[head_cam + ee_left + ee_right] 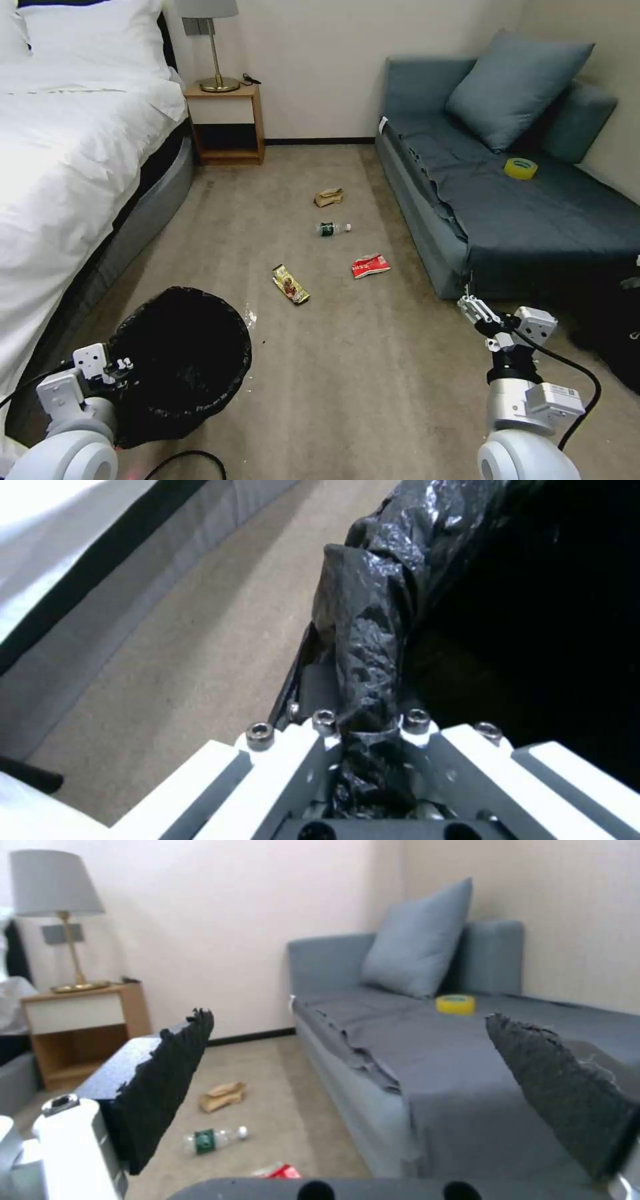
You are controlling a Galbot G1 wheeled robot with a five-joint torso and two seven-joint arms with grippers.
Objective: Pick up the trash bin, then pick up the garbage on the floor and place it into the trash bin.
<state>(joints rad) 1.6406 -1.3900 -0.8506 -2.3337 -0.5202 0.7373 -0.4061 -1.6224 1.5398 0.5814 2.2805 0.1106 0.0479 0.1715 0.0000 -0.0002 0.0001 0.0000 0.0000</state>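
Observation:
The trash bin [183, 360], round and lined with a crinkled black bag, sits at the lower left of the head view. My left gripper [123, 369] is shut on its near rim [363, 670], the bag pinched between the fingers. Garbage lies on the carpet ahead: a gold-brown wrapper [290, 284], a red wrapper [370, 266], a small bottle with a green label [332, 229] and a crumpled brown paper bag [329, 197]. My right gripper [467, 308] hovers open at the lower right, by the sofa's corner. Its wrist view shows the bottle [217, 1138], the paper bag [223, 1095] and the red wrapper [280, 1170].
A white bed [60, 173] runs along the left. A wooden nightstand [227, 123] with a lamp stands at the back. A grey-blue sofa [507, 200] with a cushion and a yellow tape roll [521, 168] lines the right. Carpet lies open between them.

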